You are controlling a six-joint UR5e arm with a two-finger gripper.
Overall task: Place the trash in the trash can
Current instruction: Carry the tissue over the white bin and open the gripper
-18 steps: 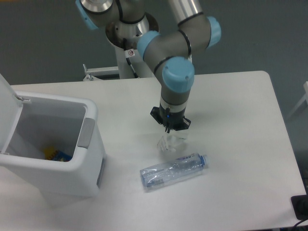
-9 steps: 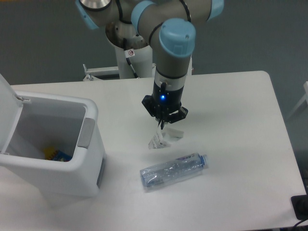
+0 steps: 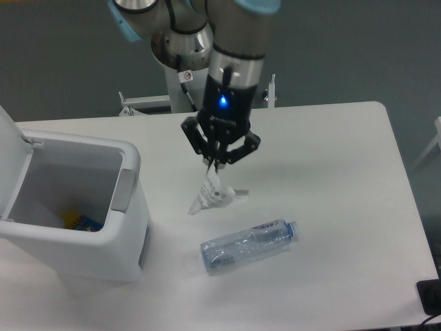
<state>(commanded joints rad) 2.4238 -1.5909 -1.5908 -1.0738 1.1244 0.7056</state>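
My gripper [image 3: 216,167] is shut on the top of a crumpled clear-white plastic wrapper [image 3: 213,196], which hangs from the fingertips above the table. A crushed clear plastic bottle [image 3: 248,245] with a blue cap lies on its side on the table, below and to the right of the gripper. The trash can [image 3: 127,189] is a white bin with a grey front latch panel at the left. Its lid stands open, and something yellow and blue lies at the bottom inside.
The white table [image 3: 331,172] runs to its right edge near x 600. The robot base [image 3: 182,48] stands behind the table's back edge. A dark object [image 3: 431,296] sits at the lower right corner.
The gripper has risen and moved left toward the trash can, lifting the wrapper off the table. The bottle has not moved.
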